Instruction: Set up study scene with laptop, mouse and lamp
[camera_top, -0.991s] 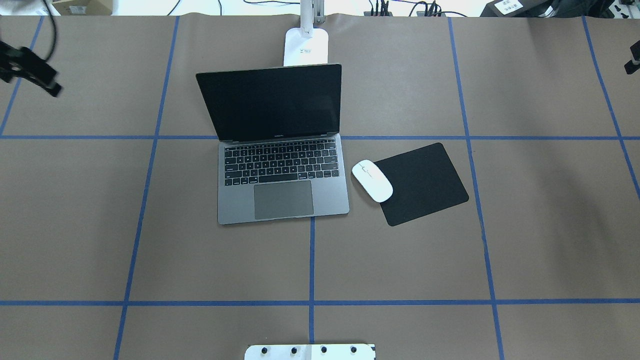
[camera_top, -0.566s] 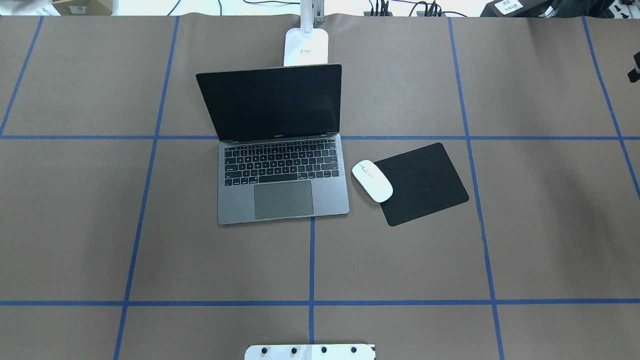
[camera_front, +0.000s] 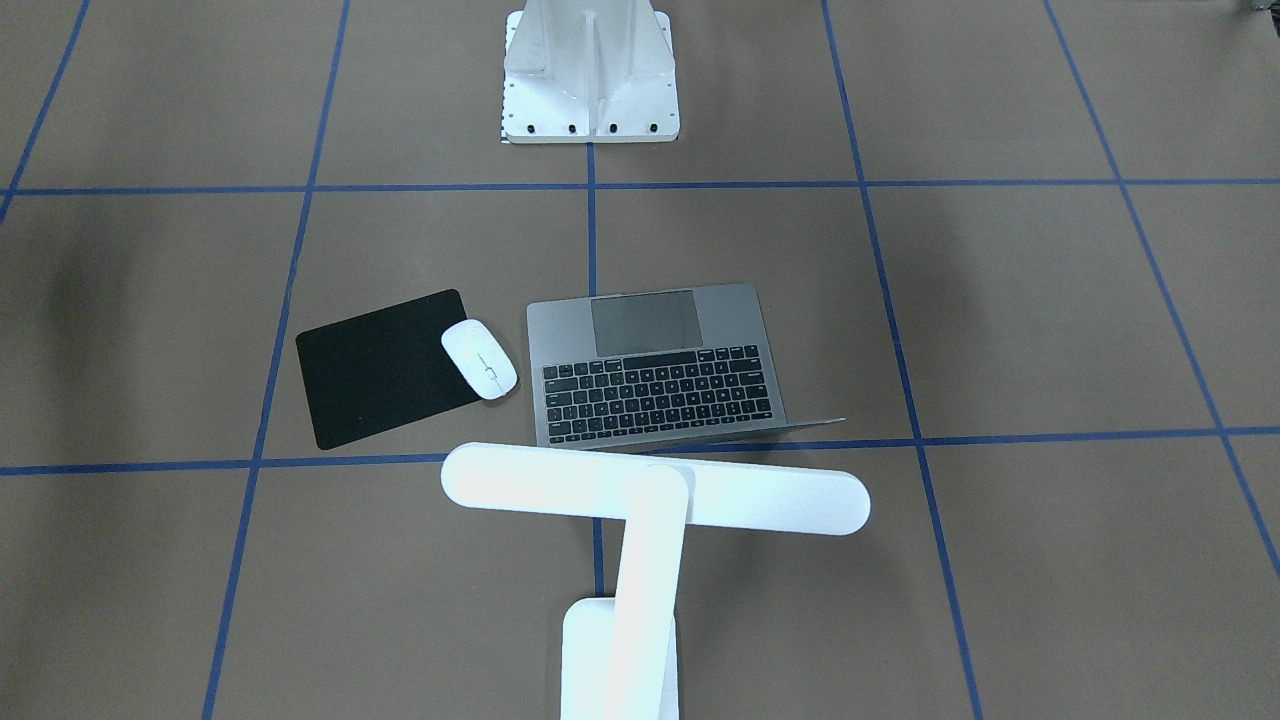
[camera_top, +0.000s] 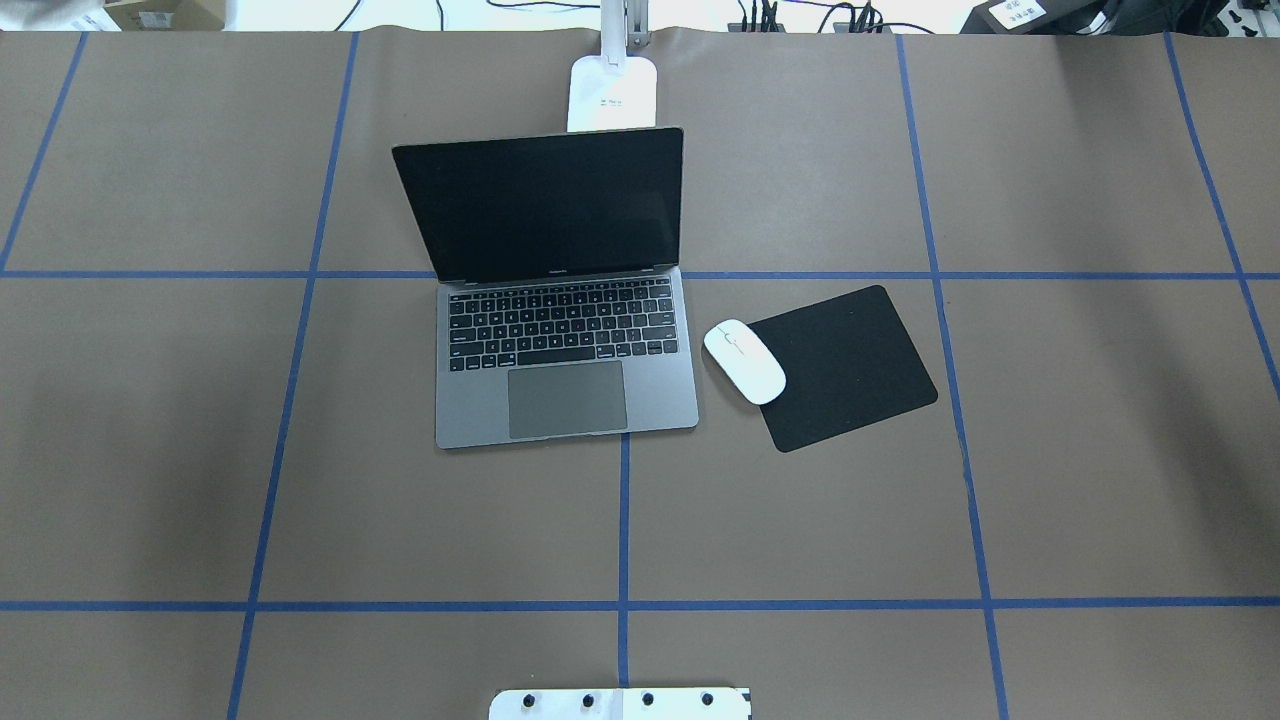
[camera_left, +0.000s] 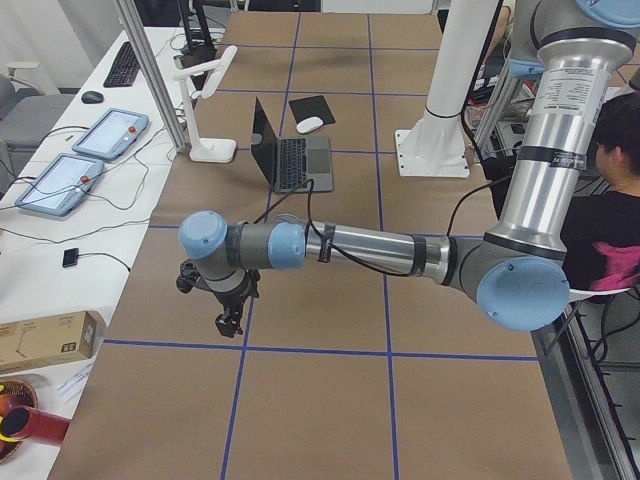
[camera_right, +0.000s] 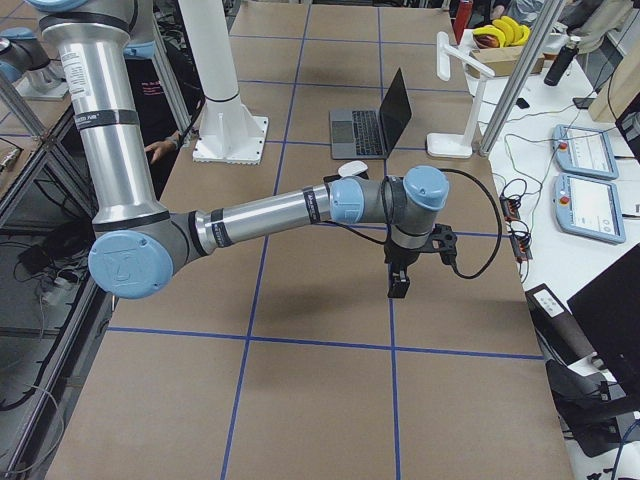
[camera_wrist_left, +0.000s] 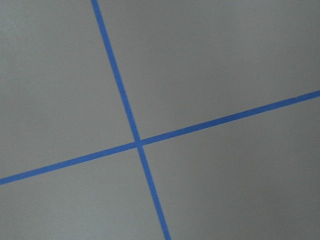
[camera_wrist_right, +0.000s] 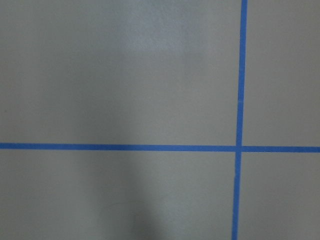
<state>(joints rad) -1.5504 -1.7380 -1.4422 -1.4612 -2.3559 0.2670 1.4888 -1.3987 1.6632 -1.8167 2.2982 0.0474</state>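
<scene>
The grey laptop (camera_top: 565, 350) stands open at the table's middle, its dark screen up. The white mouse (camera_top: 744, 361) lies just right of it, on the near-left edge of the black mat (camera_top: 850, 365). The white lamp (camera_front: 655, 490) stands behind the laptop with its bar head over the screen's top edge; only its base (camera_top: 611, 92) shows from overhead. My left gripper (camera_left: 230, 322) hangs above the table far out to the left. My right gripper (camera_right: 397, 285) hangs far out to the right. I cannot tell whether either is open or shut. Both wrist views show only brown paper and blue tape.
The white bolted bracket (camera_front: 590, 75) sits at the robot's base. Blue tape lines grid the brown table cover (camera_top: 800, 520). Tablets and cables lie on a side bench (camera_left: 90, 160) past the table's far edge.
The left gripper, seen at the overhead view's left edge, has moved out of that view. The right gripper at the right edge has also left it. Laptop, mouse and lamp have not moved.
</scene>
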